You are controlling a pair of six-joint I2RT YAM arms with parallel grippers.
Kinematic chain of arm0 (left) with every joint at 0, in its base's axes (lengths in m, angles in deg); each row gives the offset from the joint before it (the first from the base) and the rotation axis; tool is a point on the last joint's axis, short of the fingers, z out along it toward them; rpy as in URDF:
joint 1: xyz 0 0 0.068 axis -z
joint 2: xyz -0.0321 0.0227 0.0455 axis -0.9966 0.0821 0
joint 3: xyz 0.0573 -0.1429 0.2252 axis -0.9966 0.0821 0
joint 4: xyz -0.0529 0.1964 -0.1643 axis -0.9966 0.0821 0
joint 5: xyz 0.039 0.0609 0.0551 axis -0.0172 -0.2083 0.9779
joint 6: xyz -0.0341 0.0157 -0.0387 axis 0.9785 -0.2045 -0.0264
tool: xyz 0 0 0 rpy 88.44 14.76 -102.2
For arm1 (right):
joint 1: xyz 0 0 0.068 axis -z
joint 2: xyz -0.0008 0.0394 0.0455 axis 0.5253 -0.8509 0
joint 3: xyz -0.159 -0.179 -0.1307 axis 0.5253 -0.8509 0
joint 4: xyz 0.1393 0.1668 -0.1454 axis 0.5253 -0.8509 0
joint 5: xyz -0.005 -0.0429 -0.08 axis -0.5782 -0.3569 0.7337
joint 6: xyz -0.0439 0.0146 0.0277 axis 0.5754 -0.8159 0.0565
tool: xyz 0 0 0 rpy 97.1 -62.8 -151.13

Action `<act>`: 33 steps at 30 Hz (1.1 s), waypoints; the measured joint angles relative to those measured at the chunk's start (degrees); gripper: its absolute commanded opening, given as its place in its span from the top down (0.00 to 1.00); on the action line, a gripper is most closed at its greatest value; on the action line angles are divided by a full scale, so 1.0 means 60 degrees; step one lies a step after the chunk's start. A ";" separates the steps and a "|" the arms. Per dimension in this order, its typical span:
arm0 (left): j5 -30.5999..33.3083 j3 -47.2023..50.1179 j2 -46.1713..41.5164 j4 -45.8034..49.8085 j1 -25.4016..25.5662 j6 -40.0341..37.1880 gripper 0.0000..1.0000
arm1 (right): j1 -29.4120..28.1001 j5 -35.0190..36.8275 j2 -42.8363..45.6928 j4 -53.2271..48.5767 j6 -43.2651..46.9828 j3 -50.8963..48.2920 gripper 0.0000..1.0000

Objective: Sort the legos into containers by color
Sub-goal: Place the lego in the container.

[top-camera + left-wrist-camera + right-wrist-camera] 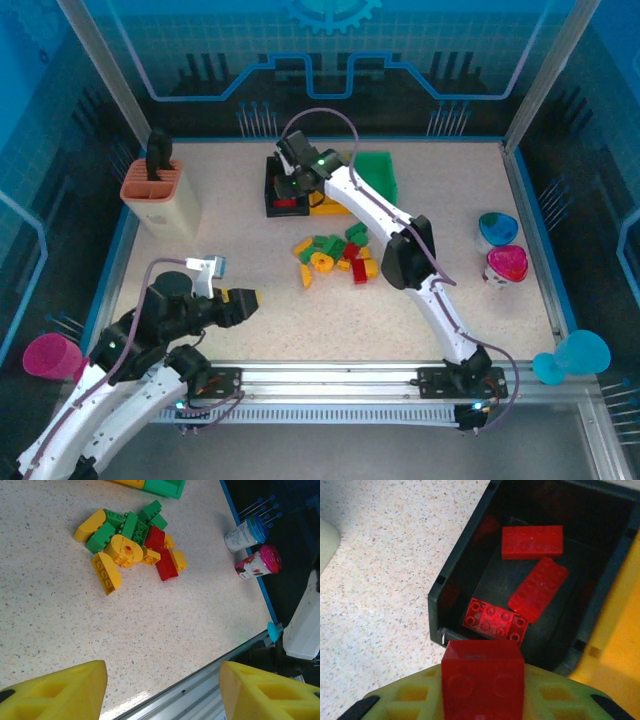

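The right fingers (pixel 405 700) are clamped on a red brick (pixel 482 680), low in the wrist picture, just at the near edge of the black bin (pixel 462 570). Three red bricks lie inside that bin. I think the brick is over the hole now. If the fingers let go here, it should drop into the black bin. The left fingers (pixel 55 690) are apart with nothing between them, over bare tabletop, back from the pile (pixel 335 258) in the middle of the top picture.
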 measured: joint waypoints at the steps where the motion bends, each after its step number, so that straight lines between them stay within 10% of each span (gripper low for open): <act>1: 0.0000 0.0000 0.0004 0.0004 0.0000 0.0004 0.38 | 0.0029 -0.0044 -0.0127 0.0091 -0.0025 0.0000 0.66; 13: 0.0069 -0.0408 0.0022 0.0266 0.0000 0.0000 0.38 | 0.0233 -0.0138 -0.0645 0.1129 -0.0426 -0.0040 0.61; 18: 0.0069 -0.0656 0.0208 0.0280 0.0000 -0.0004 0.38 | 0.0233 -0.0135 -0.0867 0.1275 -0.0641 0.0219 0.32; 25: 0.0244 -0.1191 0.0809 0.0357 0.0025 -0.0106 0.40 | 0.0233 -0.0160 -0.0583 0.1253 -0.0856 0.0149 0.28; 33: 0.0772 -0.1679 0.2470 0.0200 0.0940 -0.0382 0.40 | 0.0222 -0.0080 0.4215 0.2353 -0.0929 -0.3891 0.27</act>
